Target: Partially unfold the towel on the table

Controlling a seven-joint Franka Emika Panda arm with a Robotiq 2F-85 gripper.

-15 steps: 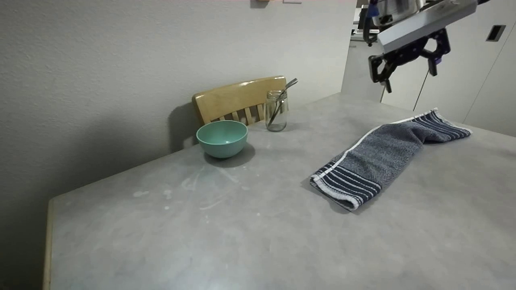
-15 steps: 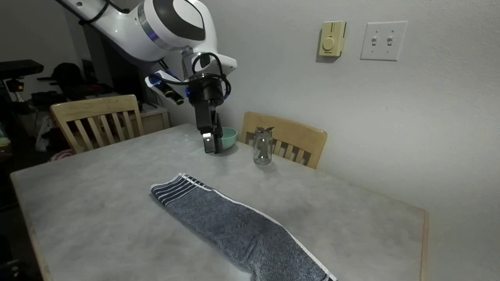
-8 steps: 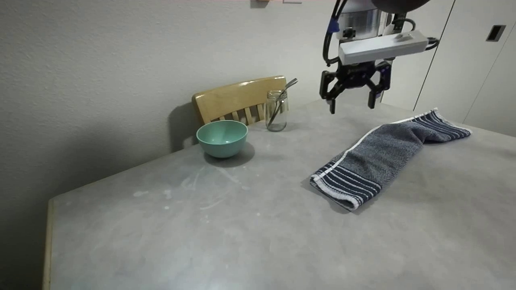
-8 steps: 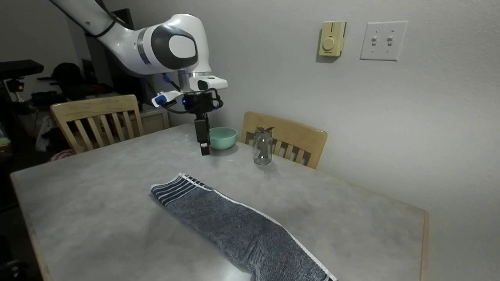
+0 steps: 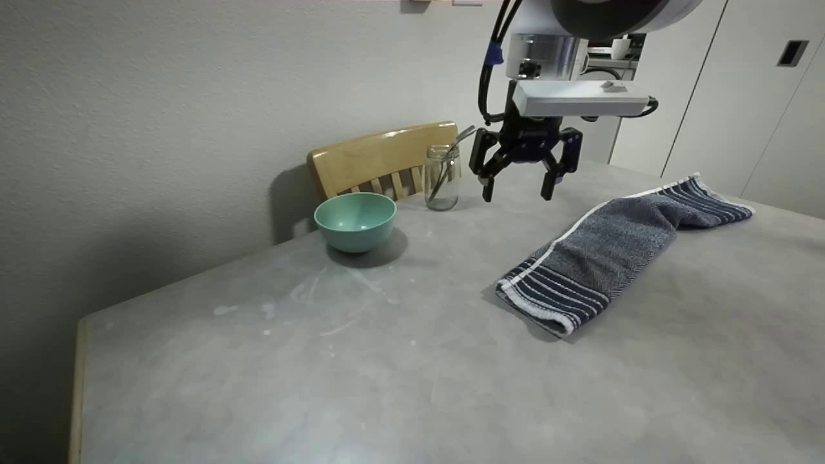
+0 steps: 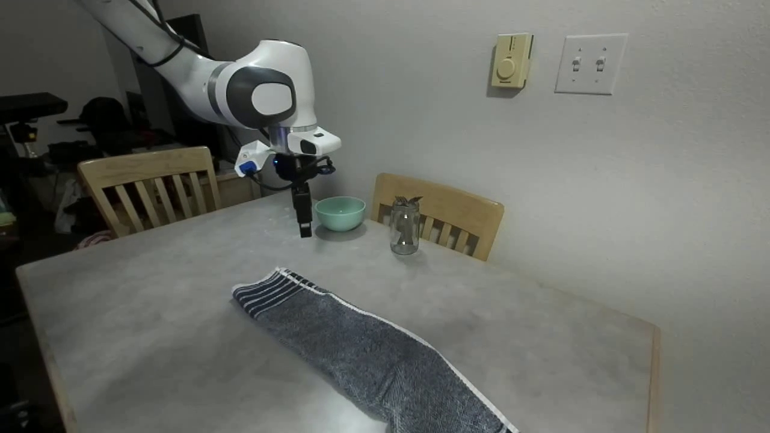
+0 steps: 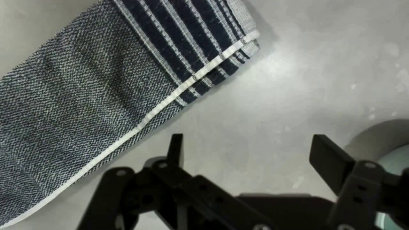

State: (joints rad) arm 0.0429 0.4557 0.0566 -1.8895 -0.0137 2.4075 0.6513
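Since the earlier frame the gripper (image 5: 517,193) has slid left and lower in an exterior view, while the towel (image 5: 609,248) lies unchanged on the table (image 5: 387,374), apparently folded lengthwise. The jaws are spread wide, with nothing between them, above the table. From them the towel lies to the right and reaches nearer the camera, its long axis running from a near-left striped end (image 5: 557,293) to the far right; the teal bowl (image 5: 355,222) is left of them. In the wrist view the white hem (image 7: 137,129) passes far and left of the jaws, slanting to their line of opening, so the next move probably calls for a shift to that hem, perhaps with a wrist turn, before pinching the upper layer.
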